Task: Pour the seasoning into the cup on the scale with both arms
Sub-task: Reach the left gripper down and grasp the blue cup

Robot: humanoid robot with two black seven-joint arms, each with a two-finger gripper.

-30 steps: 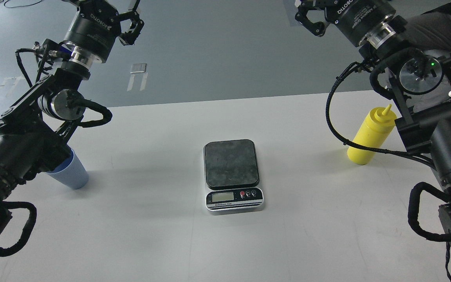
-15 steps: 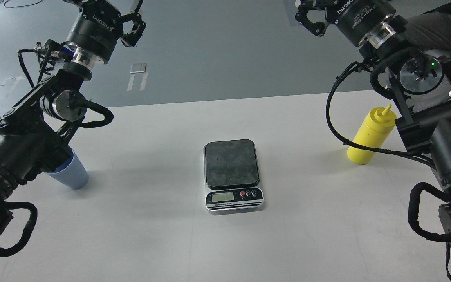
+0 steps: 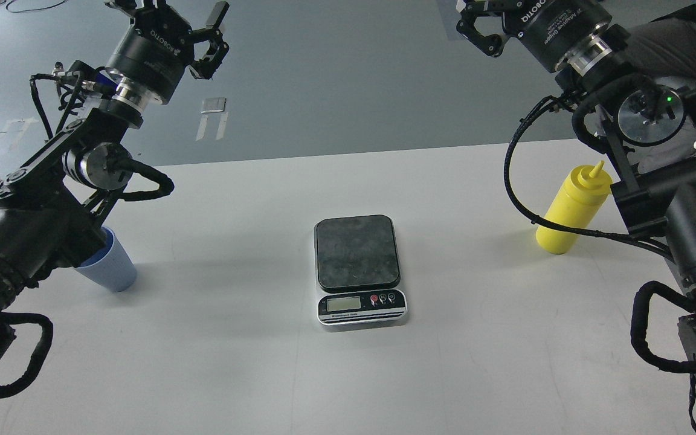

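The scale (image 3: 357, 252) sits mid-table with its black platform bare and its silver panel facing me. The light blue cup (image 3: 111, 270) stands upright on the table at the left, its upper part hidden behind my left arm. The yellow seasoning bottle (image 3: 573, 211) stands upright at the right, nozzle up, just left of my right arm. My left gripper (image 3: 171, 8) is raised high above the table's far left edge, fingers spread and empty. My right gripper (image 3: 486, 19) is raised high at the far right, cut off by the top edge, holding nothing that shows.
The white table (image 3: 233, 362) ends at a far edge beyond the scale, with grey floor behind. A black cable (image 3: 508, 181) loops from my right arm down past the bottle. A cable loop (image 3: 148, 184) hangs off my left arm above the cup.
My left gripper has shifted slightly to the right and its fingers stand as wide as before. The right arm, cup, bottle and scale have not moved.
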